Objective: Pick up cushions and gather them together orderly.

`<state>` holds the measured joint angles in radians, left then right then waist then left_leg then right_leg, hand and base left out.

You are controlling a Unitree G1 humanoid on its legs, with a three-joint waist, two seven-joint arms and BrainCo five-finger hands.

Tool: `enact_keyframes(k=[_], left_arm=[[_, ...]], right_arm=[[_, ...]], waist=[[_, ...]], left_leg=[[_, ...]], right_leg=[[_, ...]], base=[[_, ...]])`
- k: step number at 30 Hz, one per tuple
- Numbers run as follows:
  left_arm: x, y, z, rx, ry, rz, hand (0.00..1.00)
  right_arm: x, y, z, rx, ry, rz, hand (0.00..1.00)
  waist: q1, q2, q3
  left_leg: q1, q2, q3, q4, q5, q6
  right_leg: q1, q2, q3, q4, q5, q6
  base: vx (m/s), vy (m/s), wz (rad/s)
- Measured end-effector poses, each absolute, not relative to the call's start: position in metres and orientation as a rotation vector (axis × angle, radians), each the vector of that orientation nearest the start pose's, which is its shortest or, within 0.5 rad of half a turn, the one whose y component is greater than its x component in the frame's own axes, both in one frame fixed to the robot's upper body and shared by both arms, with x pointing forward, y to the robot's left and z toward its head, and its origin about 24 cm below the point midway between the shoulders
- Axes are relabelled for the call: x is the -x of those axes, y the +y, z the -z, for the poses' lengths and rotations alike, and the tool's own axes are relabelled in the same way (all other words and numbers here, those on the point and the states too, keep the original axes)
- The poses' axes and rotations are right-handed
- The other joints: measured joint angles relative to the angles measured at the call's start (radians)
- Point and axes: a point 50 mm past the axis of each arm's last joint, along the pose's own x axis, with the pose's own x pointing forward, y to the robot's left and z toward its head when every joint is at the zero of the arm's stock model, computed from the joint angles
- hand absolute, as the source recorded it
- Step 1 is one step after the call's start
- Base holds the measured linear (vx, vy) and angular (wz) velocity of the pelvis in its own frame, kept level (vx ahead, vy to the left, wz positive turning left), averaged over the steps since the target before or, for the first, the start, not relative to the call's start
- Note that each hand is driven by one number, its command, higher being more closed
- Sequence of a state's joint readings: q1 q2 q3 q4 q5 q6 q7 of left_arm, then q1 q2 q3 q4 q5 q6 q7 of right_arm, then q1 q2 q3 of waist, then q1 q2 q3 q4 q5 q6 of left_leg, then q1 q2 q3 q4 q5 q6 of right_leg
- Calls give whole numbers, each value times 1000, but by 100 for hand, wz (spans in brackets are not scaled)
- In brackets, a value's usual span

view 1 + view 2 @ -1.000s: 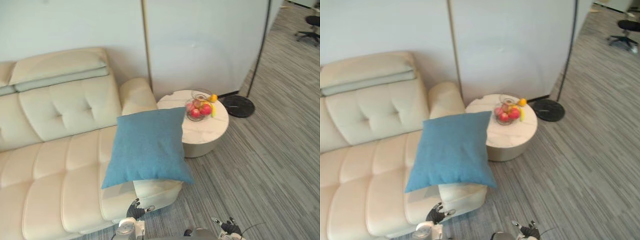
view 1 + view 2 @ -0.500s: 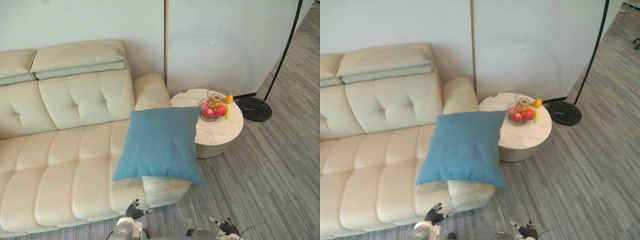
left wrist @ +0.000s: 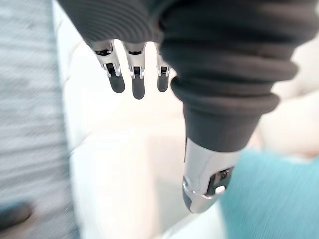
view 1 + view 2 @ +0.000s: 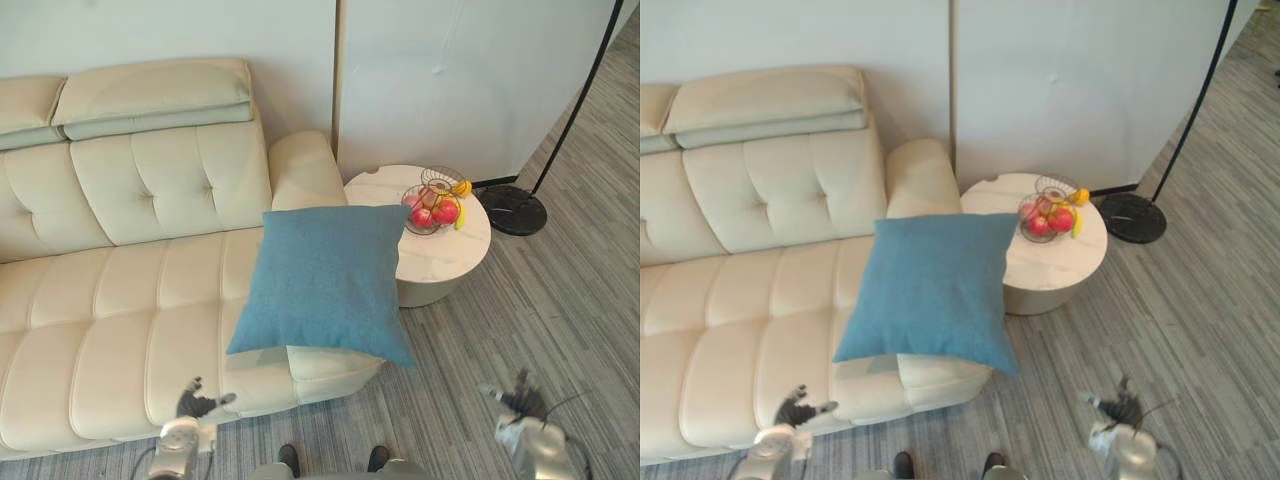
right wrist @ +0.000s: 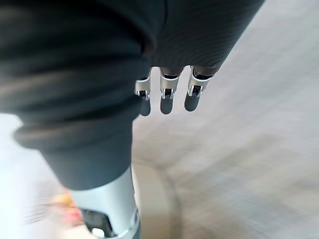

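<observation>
**Blue cushion (image 4: 325, 280) lying ungrasped on sofa (image 4: 120, 300) end**

The left hand (image 4: 195, 400) and right hand (image 4: 520, 395) are held low, fingers relaxed, nothing grasped. The cushion is seen ahead and between them, nearer the left hand.

left hand (image 4: 197, 403) now out to the robot's left, before the sofa's (image 4: 110, 330) front edge, right hand (image 4: 520, 398) swung wide to the right over the striped floor (image 4: 575, 320), both higher and much farther apart than before
</observation>
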<state>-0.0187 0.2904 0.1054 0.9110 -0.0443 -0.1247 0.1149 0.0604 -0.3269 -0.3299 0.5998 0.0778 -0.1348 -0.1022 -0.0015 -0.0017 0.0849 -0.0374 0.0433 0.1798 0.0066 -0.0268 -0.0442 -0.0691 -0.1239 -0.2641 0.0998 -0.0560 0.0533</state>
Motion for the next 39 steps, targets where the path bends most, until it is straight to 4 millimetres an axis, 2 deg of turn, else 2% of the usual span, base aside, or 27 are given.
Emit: enact_keyframes(k=[2,4,8,12,15,18,20,27,32,39], left_arm=[[-176,273,99,-223,687,-353,0],[-182,274,93,-207,649,-370,0],[-205,273,68,-152,497,-414,0],[-227,269,50,-117,397,-418,0],[-247,261,35,-114,324,-388,0],[-267,249,18,-118,254,-353,0],[-284,243,0,-112,179,-329,0],[-313,227,-32,-78,63,-327,0],[-328,215,-52,-45,-2,-315,0],[-348,193,-80,-22,-88,-267,0]], right_arm=[[-195,-313,32,206,352,486,0],[-200,-308,27,202,324,462,0],[-215,-291,12,147,228,389,0],[-234,-267,8,46,180,309,0],[-249,-248,3,-3,150,244,0],[-265,-232,-6,-36,109,202,0],[-276,-225,-15,-49,74,175,0],[-297,-213,-36,-91,-3,175,0],[-301,-208,-40,-107,-15,198,0],[-310,-201,-50,-173,-45,224,0]], waist=[[0,-3,-1],[0,-4,0],[0,-4,0],[1,-5,0],[3,-6,7],[8,-13,41],[10,-23,61],[16,-25,157],[21,-25,193],[38,-21,211]], left_leg=[[1,-5,-1,-23,16,3],[0,-8,-6,-31,21,3],[0,-14,-27,-54,35,6],[-10,-16,-36,-62,41,7],[-34,-17,-44,-58,45,12],[-40,-16,-47,-52,45,12],[-89,-16,-51,-22,45,12],[-178,-7,-49,51,39,17],[-257,-3,-48,109,36,18],[-355,13,-49,179,25,14]], right_leg=[[-1,0,2,-22,16,4],[-2,0,1,-32,21,7],[-1,0,-8,-54,31,8],[-5,2,-16,-66,38,7],[-15,3,-22,-72,45,3],[-20,2,-19,-68,46,1],[-66,-2,0,-44,47,0],[-155,-13,25,25,46,-2],[-236,-21,34,85,43,-6],[-318,-24,30,133,41,-10]], base=[[-66,33,0],[-54,24,4],[-22,19,8],[30,5,5],[39,1,5],[-5,3,1],[-50,19,0],[-86,7,-2],[-114,7,0],[-80,4,3]])
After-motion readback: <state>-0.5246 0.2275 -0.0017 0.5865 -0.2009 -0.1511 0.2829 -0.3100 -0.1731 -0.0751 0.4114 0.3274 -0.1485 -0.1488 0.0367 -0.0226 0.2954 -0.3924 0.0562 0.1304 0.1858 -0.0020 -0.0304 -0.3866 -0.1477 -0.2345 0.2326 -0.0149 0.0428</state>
